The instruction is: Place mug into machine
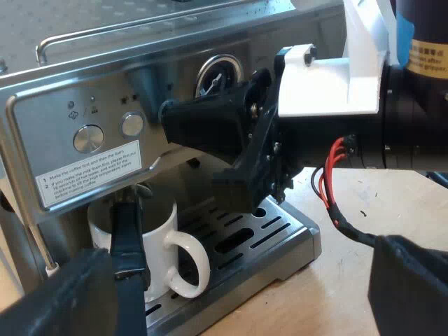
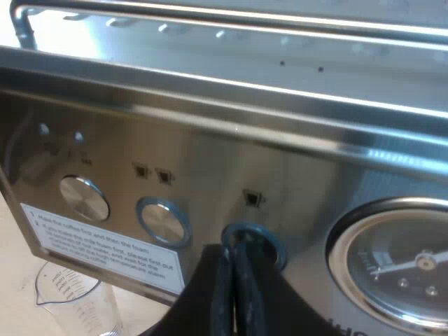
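A white mug stands upright on the drip tray of the espresso machine, under its front panel, handle turned outward. My left gripper is open: one finger is to the left of the mug, and the other finger is far off over the table beside the tray. My right gripper is shut with nothing between its fingers, and its tips touch a blue-ringed round button on the panel. From the left wrist, the right gripper reaches the panel above the mug.
A pressure gauge sits beside the touched button, with two more round buttons and a warning label further along the panel. A measuring glass stands on the table below the panel. A rail edges the machine's top.
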Controlling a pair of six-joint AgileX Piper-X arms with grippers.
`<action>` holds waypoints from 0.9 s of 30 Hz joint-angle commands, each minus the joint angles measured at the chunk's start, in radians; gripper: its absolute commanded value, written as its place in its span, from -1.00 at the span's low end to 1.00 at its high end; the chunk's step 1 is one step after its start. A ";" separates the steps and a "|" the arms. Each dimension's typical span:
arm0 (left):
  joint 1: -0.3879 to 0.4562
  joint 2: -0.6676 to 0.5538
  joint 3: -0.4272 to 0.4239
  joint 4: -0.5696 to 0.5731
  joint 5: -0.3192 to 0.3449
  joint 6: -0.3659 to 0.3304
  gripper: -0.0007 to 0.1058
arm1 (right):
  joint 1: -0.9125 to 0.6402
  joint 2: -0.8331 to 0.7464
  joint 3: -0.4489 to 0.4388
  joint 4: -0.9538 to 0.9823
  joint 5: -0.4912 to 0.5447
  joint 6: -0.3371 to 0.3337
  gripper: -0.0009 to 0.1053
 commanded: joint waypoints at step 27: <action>-0.003 -0.003 -0.136 0.092 -0.042 0.029 0.52 | 0.093 -0.340 -0.013 0.510 0.034 0.005 -0.31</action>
